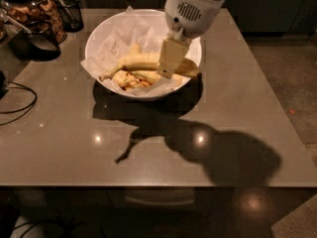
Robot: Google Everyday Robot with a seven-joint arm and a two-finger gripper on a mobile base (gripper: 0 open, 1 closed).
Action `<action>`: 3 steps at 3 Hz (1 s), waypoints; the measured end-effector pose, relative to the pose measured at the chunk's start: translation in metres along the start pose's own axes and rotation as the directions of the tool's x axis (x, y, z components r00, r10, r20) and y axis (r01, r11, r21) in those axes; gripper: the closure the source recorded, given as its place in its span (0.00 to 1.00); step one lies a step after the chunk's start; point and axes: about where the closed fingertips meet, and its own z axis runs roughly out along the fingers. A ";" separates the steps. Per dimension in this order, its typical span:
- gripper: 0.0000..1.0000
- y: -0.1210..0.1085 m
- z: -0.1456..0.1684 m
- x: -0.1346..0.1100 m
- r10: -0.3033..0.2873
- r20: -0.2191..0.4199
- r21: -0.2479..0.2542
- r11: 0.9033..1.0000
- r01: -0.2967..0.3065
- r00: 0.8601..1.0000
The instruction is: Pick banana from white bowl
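The white bowl [97, 35] stands at the back middle of the table and is lined with crinkled white paper. The long yellow banana [132, 62] stretches across the bowl from lower left to right, raised over several short pale banana pieces [130, 79]. My gripper [169, 66] reaches down from above into the right half of the bowl. It is shut on the banana near its middle, and its pale finger [170, 57] covers part of the fruit. The banana's right end shows past the finger near the rim.
Glass jars [34, 9] and a dark glass [69, 6] stand at the back left, with a dark scoop-like object [37, 38] in front of them. A black cable [20, 103] lies at the left edge. The table's front edge [158, 185] runs across below.
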 end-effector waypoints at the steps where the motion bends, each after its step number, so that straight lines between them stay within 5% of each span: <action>1: 1.00 0.036 -0.009 0.019 0.085 0.001 -0.015 0.996 -0.085 0.996; 3: 1.00 0.078 -0.021 0.038 0.190 -0.001 0.012 0.982 -0.190 0.982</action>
